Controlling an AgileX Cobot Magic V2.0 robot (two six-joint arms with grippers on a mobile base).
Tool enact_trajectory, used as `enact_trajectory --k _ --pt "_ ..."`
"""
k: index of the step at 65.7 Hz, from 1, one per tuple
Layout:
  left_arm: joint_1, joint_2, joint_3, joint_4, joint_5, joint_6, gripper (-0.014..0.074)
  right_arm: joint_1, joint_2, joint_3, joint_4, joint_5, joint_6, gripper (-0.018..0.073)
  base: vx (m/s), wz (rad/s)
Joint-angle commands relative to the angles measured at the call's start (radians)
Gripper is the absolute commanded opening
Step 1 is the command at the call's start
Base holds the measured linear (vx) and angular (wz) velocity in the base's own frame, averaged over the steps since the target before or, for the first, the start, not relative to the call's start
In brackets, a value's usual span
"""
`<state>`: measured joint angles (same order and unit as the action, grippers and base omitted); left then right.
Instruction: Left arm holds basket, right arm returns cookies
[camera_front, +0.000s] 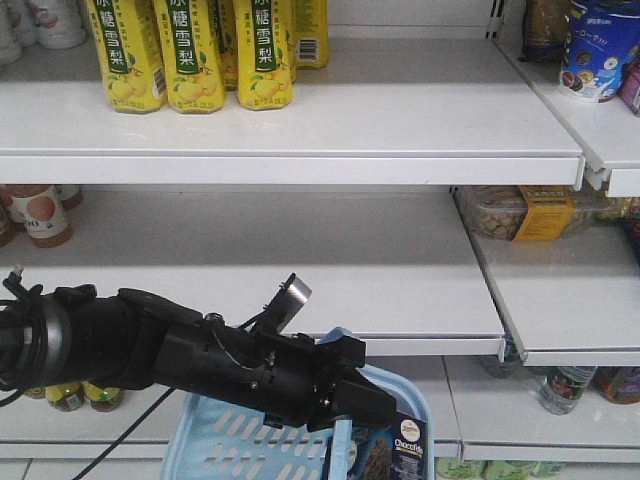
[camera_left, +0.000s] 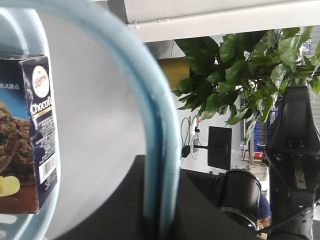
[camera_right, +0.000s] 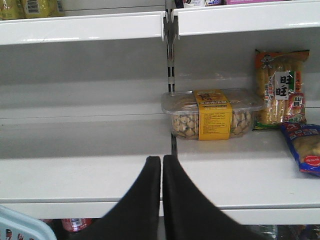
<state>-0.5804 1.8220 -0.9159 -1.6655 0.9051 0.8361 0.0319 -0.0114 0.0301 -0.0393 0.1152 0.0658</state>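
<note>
The light blue basket (camera_front: 225, 440) hangs low in front of the shelves. My left gripper (camera_front: 345, 405) is shut on its handle (camera_left: 160, 130), which runs up between the dark jaws of the left gripper (camera_left: 161, 170) in the left wrist view. The cookies (camera_front: 405, 448), a dark navy box with a cookie picture, stand upright inside the basket at its right side, and the cookies (camera_left: 30, 135) show at the left edge of the left wrist view. My right gripper (camera_right: 161, 159) is shut with nothing between its fingers, level with the front edge of the middle shelf (camera_right: 85, 175). A basket corner (camera_right: 20, 226) lies below it to the left.
Yellow pear-drink bottles (camera_front: 190, 55) line the top shelf. A clear snack tub with a yellow label (camera_right: 212, 115) sits on the right-hand middle shelf beside snack bags (camera_right: 280, 92) and a blue bag (camera_right: 302, 150). Bottles (camera_front: 40, 215) stand at far left and on the bottom shelf (camera_front: 565, 385).
</note>
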Motion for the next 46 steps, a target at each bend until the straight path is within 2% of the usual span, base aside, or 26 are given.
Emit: enact_trajectory --k 1,46 --pt "-0.001 -0.057 -0.024 -0.064 0.072 0.008 -0.0006 0.001 -0.01 -0.002 -0.007 -0.077 0.0 -0.0008 0.09 0.05" --pt "-0.001 -0.057 -0.024 -0.064 0.072 0.008 -0.0006 0.001 -0.01 -0.002 -0.007 -0.077 0.0 -0.0008 0.07 0.01"
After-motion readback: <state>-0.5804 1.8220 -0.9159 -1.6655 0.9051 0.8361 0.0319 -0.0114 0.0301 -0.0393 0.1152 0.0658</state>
